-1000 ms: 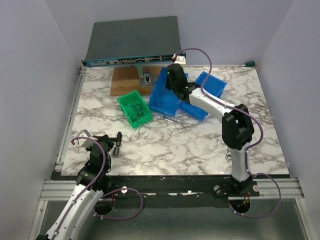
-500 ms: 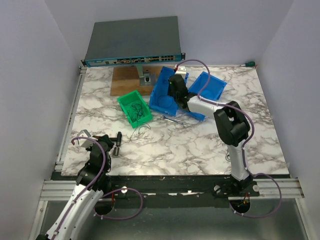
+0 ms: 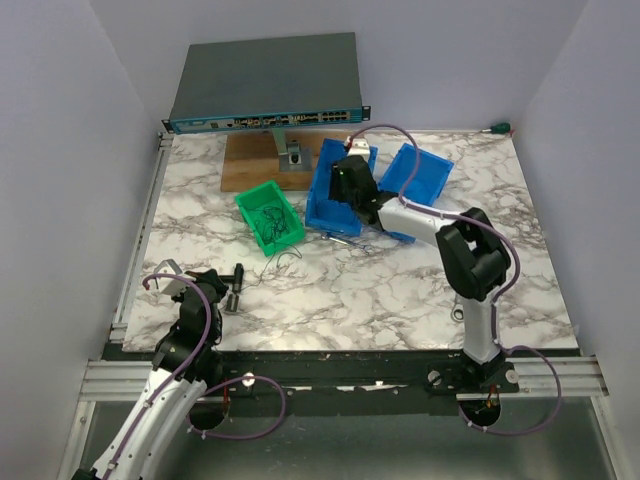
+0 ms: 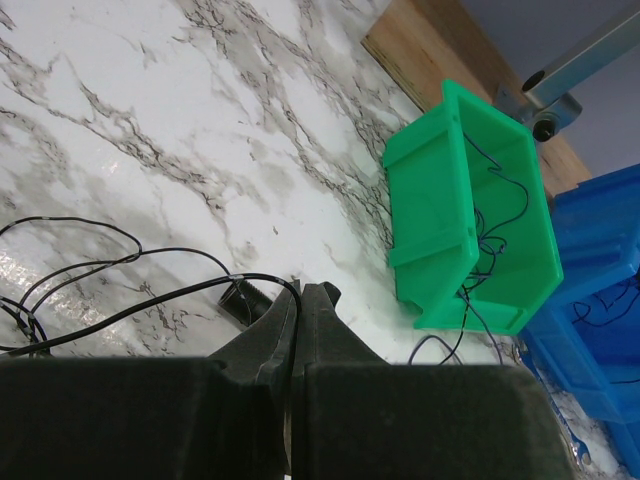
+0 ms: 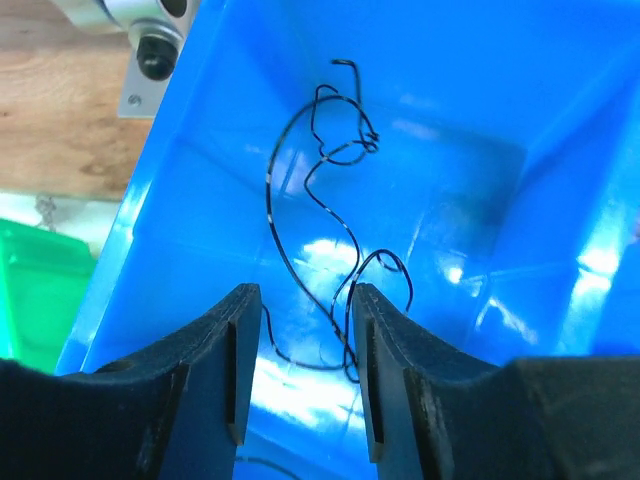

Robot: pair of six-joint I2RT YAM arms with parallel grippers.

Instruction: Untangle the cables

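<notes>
Even, diffuse overhead light; shadows soft and short. White glare patches on the blue bin [image 5: 470, 120] floor just ahead of the right gripper [image 5: 302, 295]. Body of the left gripper [image 4: 303, 292] dark, underexposed; wet-looking sheen on the marble table [image 4: 150, 130] to its left.

white surface [image 3: 400, 290] with grey marble veins; bright green bin [image 3: 252, 205]; glossy blue bin [image 3: 320, 205], thin black cables [image 5: 340, 150] inside.

Two open blue plastic bins [image 3: 320, 198], one open green plastic bin [image 3: 256, 192]. One or two thin black wires [image 5: 300, 190] lie just ahead of the jaws of the right gripper [image 5: 305, 305]. The green bin's thin black wires [image 4: 485, 235] are too tangled to count. One silver wrench [image 3: 345, 240], one wooden board [image 3: 250, 165].
</notes>
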